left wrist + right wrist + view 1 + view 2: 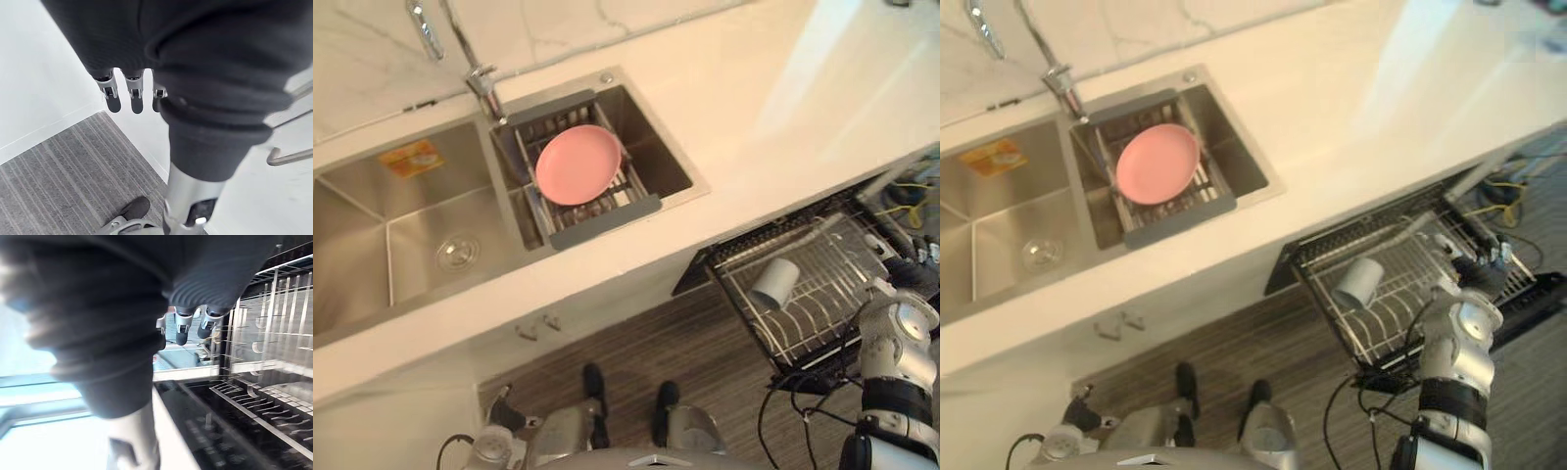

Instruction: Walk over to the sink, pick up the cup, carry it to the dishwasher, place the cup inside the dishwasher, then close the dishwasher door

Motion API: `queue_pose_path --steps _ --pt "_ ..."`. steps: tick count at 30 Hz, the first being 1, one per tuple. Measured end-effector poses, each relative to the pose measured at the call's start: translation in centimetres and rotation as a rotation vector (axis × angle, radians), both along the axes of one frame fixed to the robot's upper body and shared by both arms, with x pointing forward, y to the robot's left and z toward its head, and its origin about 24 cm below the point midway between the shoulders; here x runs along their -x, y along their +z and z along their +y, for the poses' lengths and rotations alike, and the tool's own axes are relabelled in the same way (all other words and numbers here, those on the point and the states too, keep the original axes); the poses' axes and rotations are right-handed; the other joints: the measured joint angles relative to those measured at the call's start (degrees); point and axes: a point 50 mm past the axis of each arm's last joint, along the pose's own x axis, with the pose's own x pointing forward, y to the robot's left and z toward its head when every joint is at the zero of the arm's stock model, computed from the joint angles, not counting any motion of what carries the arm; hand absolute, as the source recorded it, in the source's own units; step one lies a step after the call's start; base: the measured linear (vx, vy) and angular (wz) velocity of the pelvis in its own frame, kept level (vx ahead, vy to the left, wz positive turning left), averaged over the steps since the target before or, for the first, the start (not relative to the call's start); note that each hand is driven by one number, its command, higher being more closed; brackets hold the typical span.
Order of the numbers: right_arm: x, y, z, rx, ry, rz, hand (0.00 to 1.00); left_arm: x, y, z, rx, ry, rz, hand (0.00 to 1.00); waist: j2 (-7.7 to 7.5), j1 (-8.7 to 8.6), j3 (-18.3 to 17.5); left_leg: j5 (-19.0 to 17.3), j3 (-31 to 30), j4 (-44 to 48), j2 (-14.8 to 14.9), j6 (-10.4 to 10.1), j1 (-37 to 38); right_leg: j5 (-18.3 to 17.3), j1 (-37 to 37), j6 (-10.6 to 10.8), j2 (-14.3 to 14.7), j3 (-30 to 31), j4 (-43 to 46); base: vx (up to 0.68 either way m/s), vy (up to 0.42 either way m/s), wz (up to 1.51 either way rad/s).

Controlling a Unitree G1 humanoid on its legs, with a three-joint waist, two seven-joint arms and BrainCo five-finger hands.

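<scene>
Pale grey smooth cylindrical cup (pixel 775 282) lies on its side on the wire dishwasher rack (pixel 827 318). Right hand (pixel 1479 273) at the rack edge, fingers loose, empty. Left hand (pixel 135 99) fingers straight, empty.

pink plate (pixel 578 164) on grey rack (pixel 605 221), faucet (pixel 481 84)
</scene>
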Motion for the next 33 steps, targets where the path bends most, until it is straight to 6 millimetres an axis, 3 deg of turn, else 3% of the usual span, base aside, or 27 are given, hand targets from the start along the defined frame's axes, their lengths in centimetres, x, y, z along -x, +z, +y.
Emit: queue_pose_path --steps 4,7,10,13,15,22,27,33 --pt "2.8 0.9 0.4 -0.032 -0.024 -0.190 0.00 -0.4 -0.1 0.0 0.010 0.011 0.006 0.00 -1.80 -1.81 -2.88 -0.66 1.71 -0.01 0.37 0.52 0.58 1.92 1.18 -0.08 0.92 1.57 -3.54 0.03 0.007 -0.24" --pt "3.9 1.7 0.6 -0.020 -0.006 -0.289 0.00 -0.9 -0.1 -0.5 0.058 0.026 -0.002 0.00 -1.92 -2.65 -3.12 -1.08 2.63 -0.03 0.35 0.87 1.79 2.68 2.88 0.13 1.03 1.91 -5.05 0.02 0.018 -0.16" --pt "4.5 3.1 1.7 0.025 0.092 -0.419 0.00 -0.3 -0.6 -1.3 0.123 0.057 0.030 0.00 -1.86 -3.26 -4.56 -1.75 3.15 -0.05 0.34 1.33 1.84 3.16 3.16 -0.27 1.25 2.99 -6.48 0.00 0.018 -0.15" --pt "4.5 5.8 3.9 0.151 0.272 -0.554 0.00 0.0 -0.9 -1.5 0.196 0.096 0.049 0.00 -1.96 -3.35 -4.65 -1.81 3.22 -0.06 0.29 1.41 1.88 3.58 3.56 -0.19 1.25 2.95 -7.25 0.00 0.005 0.00" --pt "3.4 7.2 6.7 0.254 0.429 -0.589 0.00 0.5 -1.2 -1.3 0.239 0.133 0.075 0.00 -2.43 -3.02 -5.77 -1.85 2.81 -0.06 0.20 1.44 1.84 3.98 4.02 0.20 1.25 2.44 -7.86 0.02 -0.001 0.11" --pt "-2.7 7.5 13.2 0.368 0.718 -0.418 0.00 0.6 -1.4 -1.0 0.288 0.197 0.089 0.00 -3.49 -0.07 -7.40 -1.22 -2.60 -0.06 -1.01 1.84 1.67 4.00 7.32 0.36 0.79 -3.55 -9.16 0.02 0.002 0.40" --pt "-6.0 7.0 14.2 0.484 0.656 -0.220 0.00 0.8 -1.3 0.1 0.283 0.271 0.095 0.00 -3.52 3.26 -7.68 -1.17 -5.70 -0.06 -2.15 1.84 1.72 3.03 8.98 1.06 0.03 -6.76 -9.00 0.03 0.017 0.41" --pt "-7.9 6.7 14.6 0.716 0.594 -0.021 0.00 3.9 -1.8 1.0 0.269 0.346 0.183 0.00 -3.80 4.21 -7.61 -0.77 -8.34 -0.06 -3.51 2.44 2.02 2.45 10.80 1.91 -0.85 -9.81 -9.08 0.05 0.022 0.24"
